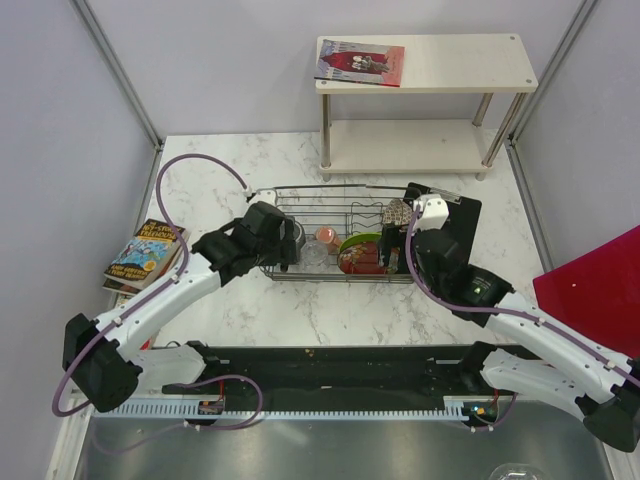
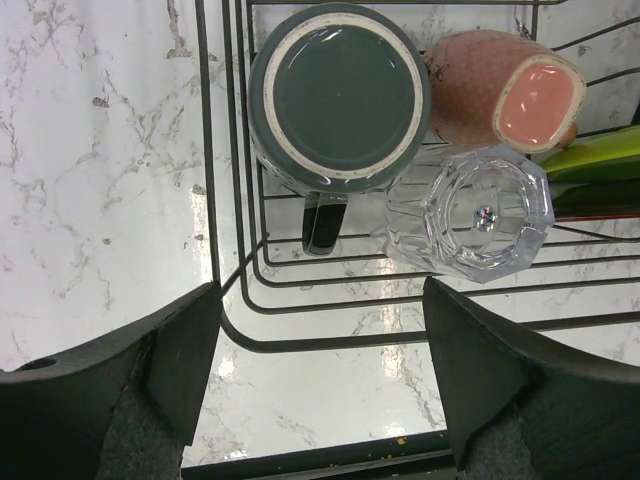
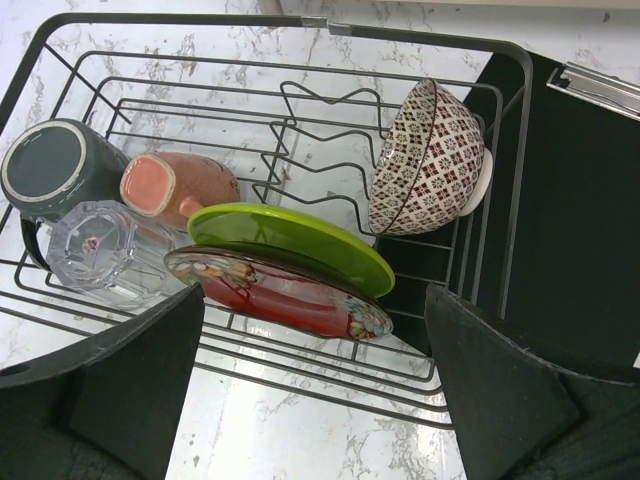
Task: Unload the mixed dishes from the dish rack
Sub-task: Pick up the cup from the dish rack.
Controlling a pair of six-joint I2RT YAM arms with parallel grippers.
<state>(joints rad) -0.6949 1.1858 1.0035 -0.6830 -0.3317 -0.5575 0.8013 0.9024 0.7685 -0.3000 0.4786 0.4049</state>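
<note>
The dark wire dish rack (image 1: pixel 320 188) holds all the dishes. In the right wrist view the rack (image 3: pixel 280 20) holds the dark green cup (image 3: pixel 50 170), the pink cup (image 3: pixel 175 185) on its side, the lime-green plate (image 3: pixel 300 240), the red patterned dish (image 3: pixel 290 295) and the patterned bowl (image 3: pixel 430 160). My left gripper (image 2: pixel 320 380) is open and empty above the rack's left near corner, with the green cup (image 2: pixel 340 95) and pink cup (image 2: pixel 500 90) ahead of it. My right gripper (image 3: pixel 315 380) is open and empty just in front of the red dish.
A clear glass (image 2: pixel 480 215) lies in the rack beside the cups. A black flat board (image 1: pixel 460 225) lies under the rack's right end. Books (image 1: pixel 145 255) sit at the left table edge. A white shelf (image 1: pixel 425 95) stands behind, and a red board (image 1: pixel 595 285) is at the right.
</note>
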